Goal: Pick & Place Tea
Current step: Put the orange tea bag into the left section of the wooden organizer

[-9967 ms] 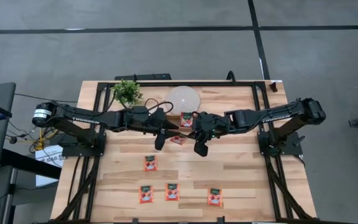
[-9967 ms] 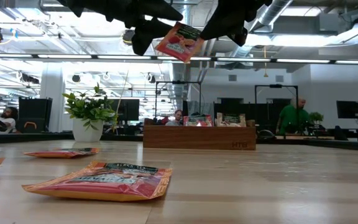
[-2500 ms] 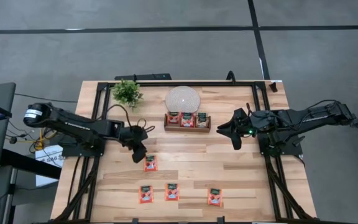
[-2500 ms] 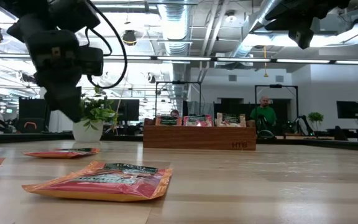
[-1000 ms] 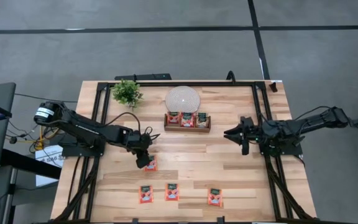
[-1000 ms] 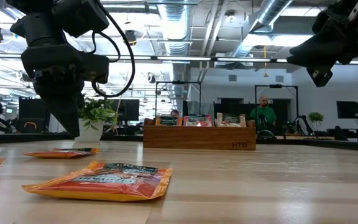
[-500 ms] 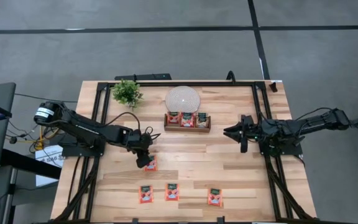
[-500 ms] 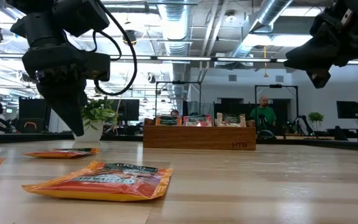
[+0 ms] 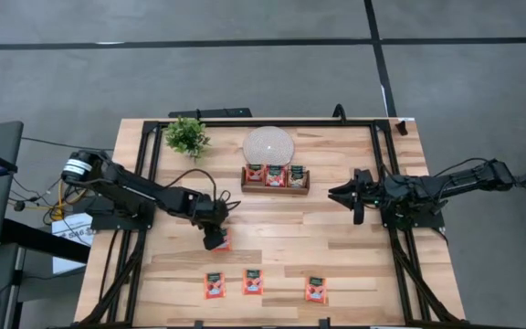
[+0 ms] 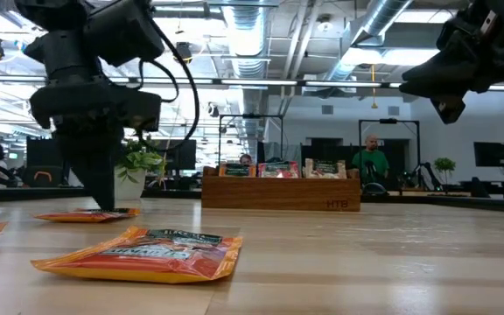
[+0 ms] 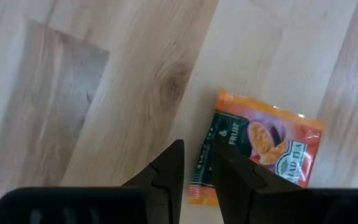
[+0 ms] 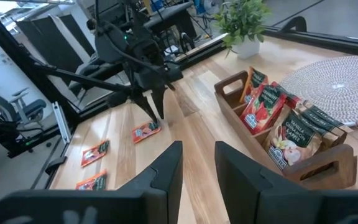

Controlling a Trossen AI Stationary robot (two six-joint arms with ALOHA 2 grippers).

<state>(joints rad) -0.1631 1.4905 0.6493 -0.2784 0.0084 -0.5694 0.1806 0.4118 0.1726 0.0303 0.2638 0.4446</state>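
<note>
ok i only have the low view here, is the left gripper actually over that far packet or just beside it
Observer: Over it. In the left wrist view the left gripper has its fingertips apart, straddling one edge of the tea sachet, which lies flat on the table.
Operator: how many loose ones on the table in all
Observer: Four from above: that one, plus a row of three sachets nearer the front edge.
Operator: and the tray
Observer: The wooden tray has sachets in all three compartments. The right gripper hangs open and empty off to the tray's right.
</note>
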